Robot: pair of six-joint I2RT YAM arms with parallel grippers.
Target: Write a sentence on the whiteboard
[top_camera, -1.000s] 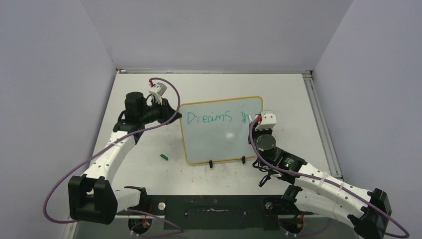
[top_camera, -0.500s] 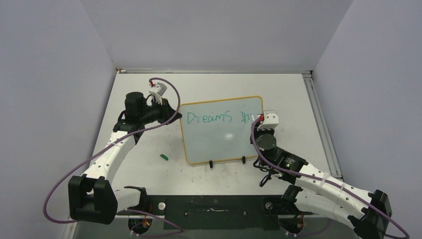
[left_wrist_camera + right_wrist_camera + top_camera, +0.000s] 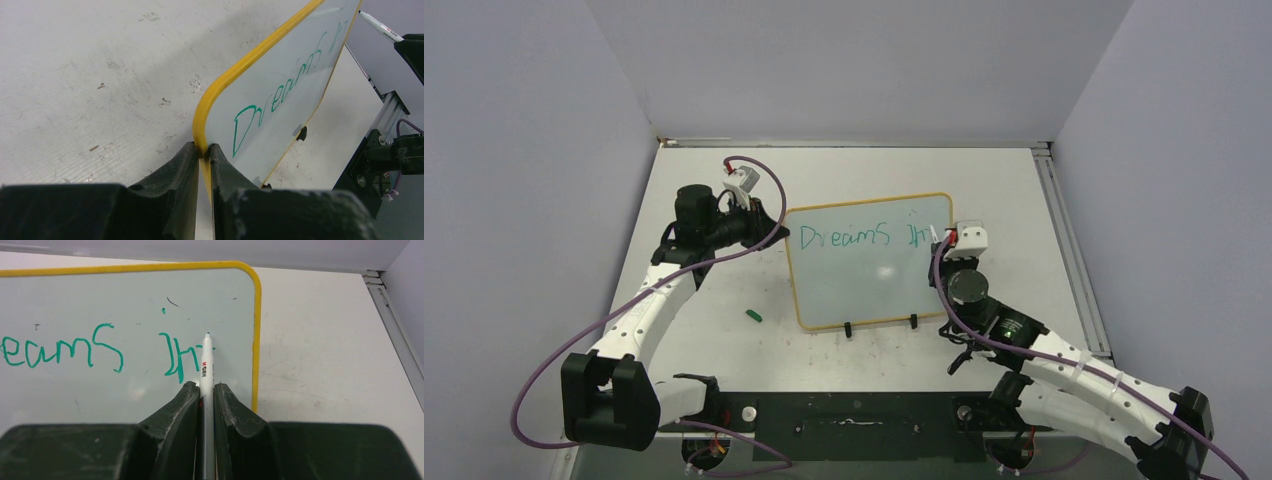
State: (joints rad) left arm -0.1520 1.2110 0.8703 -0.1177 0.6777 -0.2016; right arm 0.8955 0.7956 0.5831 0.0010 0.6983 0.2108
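Top view, whiteboard (image 3: 864, 285): I see it in the middle of the table (image 3: 1024, 220), between my two arms, with its yellow-orange frame all round and two black clip feet (image 3: 849, 328) on the near edge.
Top view, sentence (image 3: 864, 236): green writing runs in one line across the far part of the board. It reads "Dreams", then the start of a second word near the right edge.
Top view, left claw (image 3: 772, 224): it sits at the board's left edge, just below the far left corner.
Top view, right claw (image 3: 942, 243): it sits over the board's right edge, beside the last green strokes.
Top view, loose item: a small green piece (image 3: 753, 315) lies on the table, left of the board's near corner and apart from it.
Left wrist view, grip: my fingers (image 3: 175, 170) are pressed together on the yellow frame, one on each face of the board, right where the rounded corner begins.
Left wrist view, writing: "Dreams" slants away from me across the white face.
Right wrist view, grip: my claw is clamped on a white marker (image 3: 206, 360) that points straight ahead.
Right wrist view, tip: the tip is over the white surface, just beyond the last green stroke and left of the yellow frame. I cannot tell whether it touches.
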